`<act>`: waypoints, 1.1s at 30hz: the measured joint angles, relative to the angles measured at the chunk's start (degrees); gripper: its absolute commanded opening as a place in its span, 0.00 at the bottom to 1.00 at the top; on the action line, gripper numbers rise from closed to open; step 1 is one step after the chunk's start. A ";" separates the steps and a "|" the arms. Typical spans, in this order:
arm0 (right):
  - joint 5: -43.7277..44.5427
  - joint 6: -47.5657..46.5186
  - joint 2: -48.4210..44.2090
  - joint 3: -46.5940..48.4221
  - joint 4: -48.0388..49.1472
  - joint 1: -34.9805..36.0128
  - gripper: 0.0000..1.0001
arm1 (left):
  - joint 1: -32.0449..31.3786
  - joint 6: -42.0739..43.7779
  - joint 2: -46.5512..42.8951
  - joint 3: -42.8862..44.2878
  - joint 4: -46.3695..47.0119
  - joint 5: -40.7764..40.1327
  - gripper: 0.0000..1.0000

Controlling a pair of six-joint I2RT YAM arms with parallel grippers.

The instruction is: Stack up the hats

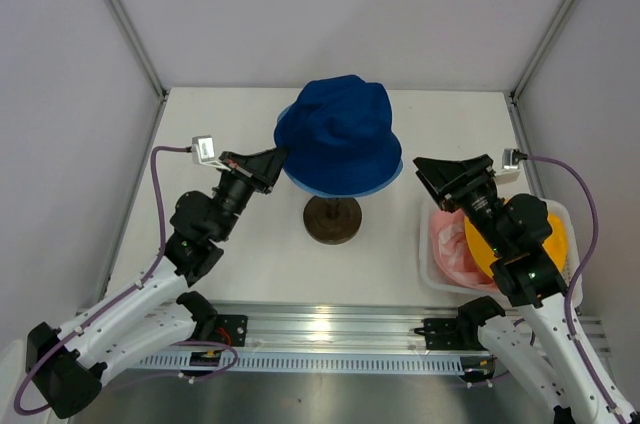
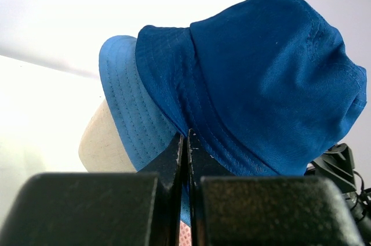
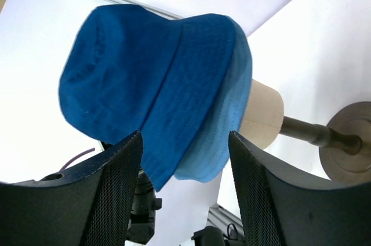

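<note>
Navy hat over light blue hat on head | pink hat, yellow hat in basket | left gripper clenched at brim, right gripper spread, empty | risk: snagged brim drags both off.

The left arm reaches forward and inward from its base with the wrist raised. The left fingers are pressed flat together with no gap. The right arm stands steeply, wrist angled inward, and the right fingers are spread wide apart.
</note>
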 measured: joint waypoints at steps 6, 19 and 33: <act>-1.53 -0.09 0.72 1.73 -0.57 0.02 0.64 | 0.00 -0.02 0.02 -0.24 0.42 -0.13 0.01; -6.38 3.48 7.80 0.96 6.03 2.43 0.63 | -0.07 -0.02 0.52 -0.31 1.20 -0.22 0.01; -7.04 4.04 11.37 0.94 11.52 4.00 0.00 | -0.09 -0.04 1.11 -0.31 1.73 -0.68 0.01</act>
